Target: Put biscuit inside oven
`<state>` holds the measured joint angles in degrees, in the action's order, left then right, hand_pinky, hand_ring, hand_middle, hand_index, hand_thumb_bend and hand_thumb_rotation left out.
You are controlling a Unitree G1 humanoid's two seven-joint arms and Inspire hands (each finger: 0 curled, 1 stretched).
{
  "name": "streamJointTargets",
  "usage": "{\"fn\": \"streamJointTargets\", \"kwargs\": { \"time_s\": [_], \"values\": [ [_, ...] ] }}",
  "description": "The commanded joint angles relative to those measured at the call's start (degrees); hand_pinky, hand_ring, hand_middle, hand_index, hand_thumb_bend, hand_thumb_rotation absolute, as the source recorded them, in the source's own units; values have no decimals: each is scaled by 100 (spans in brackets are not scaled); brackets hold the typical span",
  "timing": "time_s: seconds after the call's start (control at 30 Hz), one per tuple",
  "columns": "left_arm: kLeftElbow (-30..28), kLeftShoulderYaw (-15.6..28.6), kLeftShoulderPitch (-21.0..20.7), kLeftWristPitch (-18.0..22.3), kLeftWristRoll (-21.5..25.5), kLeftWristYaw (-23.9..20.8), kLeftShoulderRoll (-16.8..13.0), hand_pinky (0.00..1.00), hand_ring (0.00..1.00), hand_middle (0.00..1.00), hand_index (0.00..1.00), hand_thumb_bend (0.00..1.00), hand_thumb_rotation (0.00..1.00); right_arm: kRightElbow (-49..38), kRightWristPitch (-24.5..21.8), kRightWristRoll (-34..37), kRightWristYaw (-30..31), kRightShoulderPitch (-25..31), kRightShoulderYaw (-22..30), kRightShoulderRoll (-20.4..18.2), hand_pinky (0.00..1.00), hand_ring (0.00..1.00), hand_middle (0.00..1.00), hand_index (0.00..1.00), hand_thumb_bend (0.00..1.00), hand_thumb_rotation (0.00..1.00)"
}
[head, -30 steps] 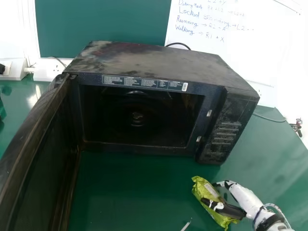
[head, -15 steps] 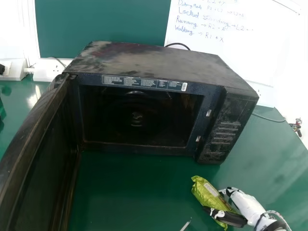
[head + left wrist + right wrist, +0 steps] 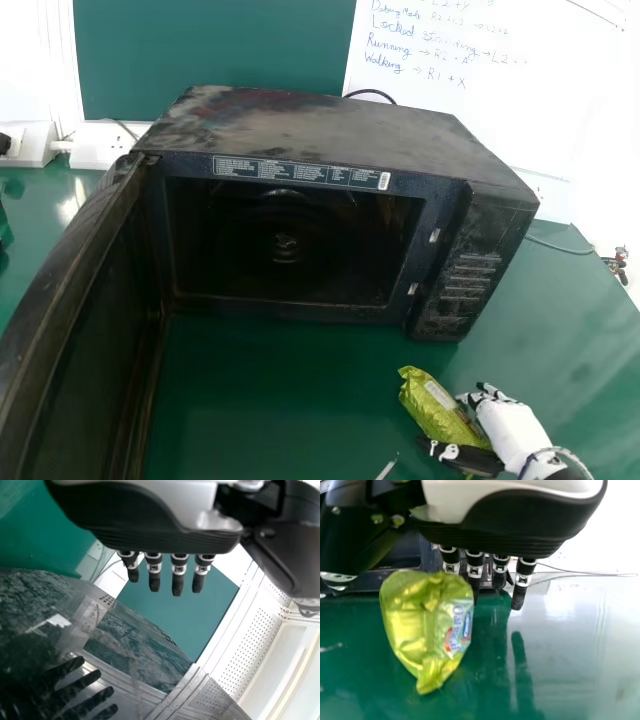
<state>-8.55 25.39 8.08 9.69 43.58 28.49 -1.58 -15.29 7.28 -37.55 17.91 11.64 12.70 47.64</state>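
A robot's right hand (image 3: pixel 515 432), open with fingers extended, flanks a yellow-green biscuit packet (image 3: pixel 432 408) on a green table (image 3: pixel 290 400), the packet lying between thumb and fingers. Ahead of that hand and to its left stands a black microwave oven (image 3: pixel 330 125), its door (image 3: pixel 70 310) swung wide farther left. A thin white stick (image 3: pixel 387 468) lies left of the thumb. The left hand (image 3: pixel 150 525) is also open, fingers straight, above a glossy dark surface (image 3: pixel 125 650) that mirrors them.
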Motion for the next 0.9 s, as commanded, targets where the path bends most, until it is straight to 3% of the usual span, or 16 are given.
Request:
{"fn": "streamJointTargets", "kwargs": {
  "time_s": [0.0,0.27,0.87],
  "values": [
    [-63,-28,94,68,-30,-6,22,100,100,100,100,87,80,-55,-107,-204,-66,26,-122,-69,86,87,88,83,99,54],
    [-201,-98,180,69,-90,-81,119,100,100,100,100,86,81,-90,-236,-644,13,-73,-283,39,85,86,88,84,98,58],
    [-283,-231,282,157,-129,-108,208,100,100,100,100,86,81,45,-357,-1014,229,-391,-311,348,85,83,86,84,94,51]
  ]
}}
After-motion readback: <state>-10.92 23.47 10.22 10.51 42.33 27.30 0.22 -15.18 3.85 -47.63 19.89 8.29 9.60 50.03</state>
